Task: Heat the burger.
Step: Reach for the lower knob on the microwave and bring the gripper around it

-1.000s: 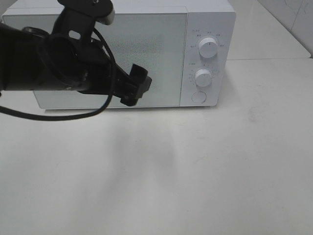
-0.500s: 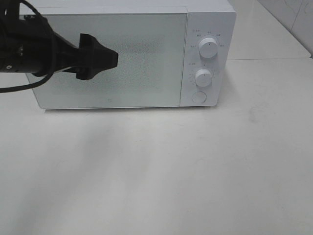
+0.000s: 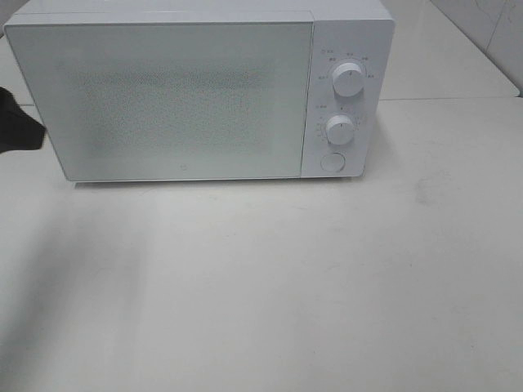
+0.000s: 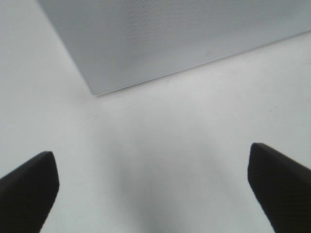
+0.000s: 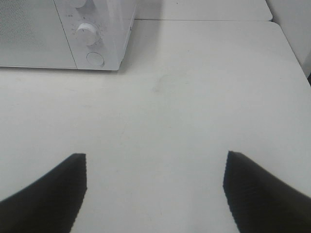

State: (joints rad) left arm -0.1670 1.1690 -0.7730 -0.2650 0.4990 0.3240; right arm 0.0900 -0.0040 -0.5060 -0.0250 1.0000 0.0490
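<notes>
The burger is out of view in every frame. A white microwave stands at the back of the table with its door shut. Only a dark tip of my left gripper shows at the far left edge of the high view, beside the microwave's left side. In the left wrist view the left gripper is open, with bare table between its fingers and the microwave's lower corner ahead. My right gripper is open and empty over the table, some way from the microwave.
The microwave's control panel carries two white knobs and a round button. A white table spreads in front. A seam runs across the table at the right, level with the microwave.
My left arm has pulled back leftward from in front of the microwave door, almost out of the high view. The door stays shut.
</notes>
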